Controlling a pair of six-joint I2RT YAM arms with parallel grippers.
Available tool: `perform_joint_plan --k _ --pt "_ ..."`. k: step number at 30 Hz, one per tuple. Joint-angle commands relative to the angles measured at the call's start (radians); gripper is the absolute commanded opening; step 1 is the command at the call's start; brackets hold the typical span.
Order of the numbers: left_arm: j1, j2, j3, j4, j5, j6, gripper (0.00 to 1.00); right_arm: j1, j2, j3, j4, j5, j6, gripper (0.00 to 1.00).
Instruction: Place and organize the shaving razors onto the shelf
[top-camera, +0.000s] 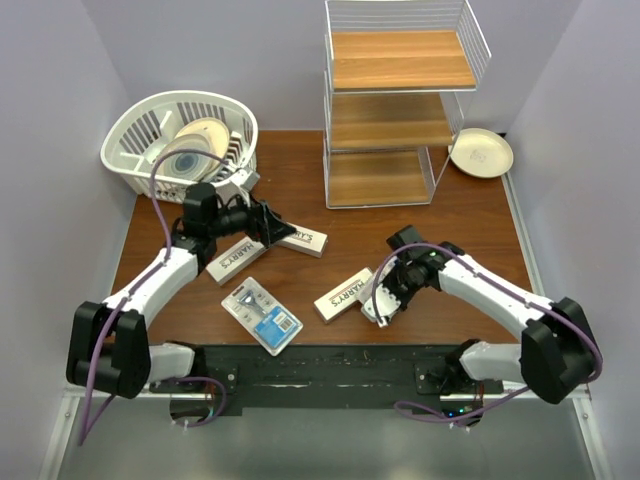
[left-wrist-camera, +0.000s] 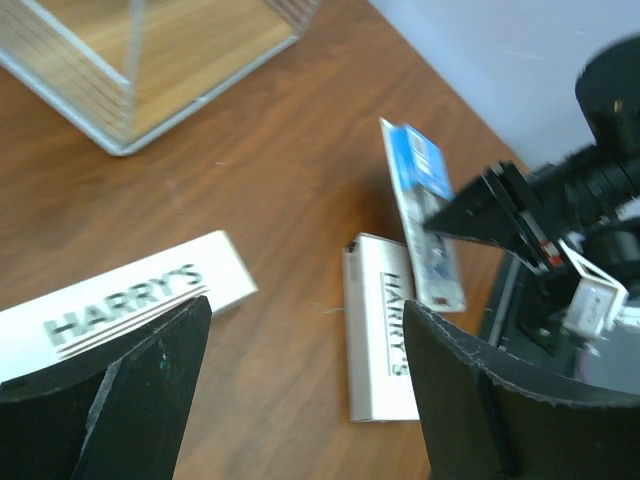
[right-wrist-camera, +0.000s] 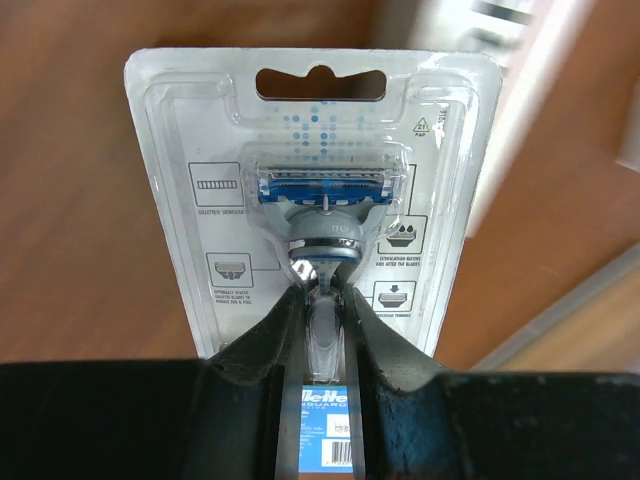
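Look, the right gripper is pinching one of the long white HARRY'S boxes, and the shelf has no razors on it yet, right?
Not quite. The right gripper is pinching a clear blister pack with a razor inside, not a long white box; the right wrist view shows it between the fingers. The shelf indeed has no razors on it yet.

You see a blister pack (right-wrist-camera: 320, 200) of clear glossy plastic over a printed paper card. Your white boxes (left-wrist-camera: 380, 330) read as matt cardboard. The table (top-camera: 480, 215): smooth wood grain, faint sheen. The shelf (top-camera: 400, 60): white-coated wire, light matt wood tiers. The basket (top-camera: 135, 128): white moulded plastic.
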Motion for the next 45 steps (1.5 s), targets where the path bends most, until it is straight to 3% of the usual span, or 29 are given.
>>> perform_joint_plan --k 1,15,21,34,37,42,43,45 --pt "-0.051 0.025 -0.040 0.193 0.073 -0.139 0.83 0.005 -0.050 0.067 0.088 -0.033 -0.031 0.12" --pt "-0.135 0.195 -0.016 0.272 0.074 -0.207 0.78 0.017 0.046 0.166 0.243 -0.055 -0.015 0.14" --pt "-0.135 0.203 0.010 0.227 0.048 -0.178 0.77 -0.016 0.180 0.183 0.262 -0.002 -0.171 0.12" --pt "-0.132 0.090 -0.053 0.194 0.019 -0.113 0.79 -0.197 0.456 0.525 -0.065 -0.032 -0.701 0.11" --pt "-0.129 0.084 -0.057 0.194 0.019 -0.115 0.79 -0.214 0.470 0.524 -0.119 0.000 -0.834 0.11" --pt "-0.131 0.084 -0.050 0.199 0.019 -0.115 0.79 -0.223 0.517 0.544 -0.146 0.063 -0.863 0.13" --pt "-0.128 0.084 -0.050 0.199 0.018 -0.113 0.79 -0.223 0.523 0.551 -0.151 0.063 -0.863 0.14" --pt "-0.128 0.082 -0.047 0.199 0.017 -0.115 0.79 -0.223 0.517 0.539 -0.128 0.062 -0.854 0.31"
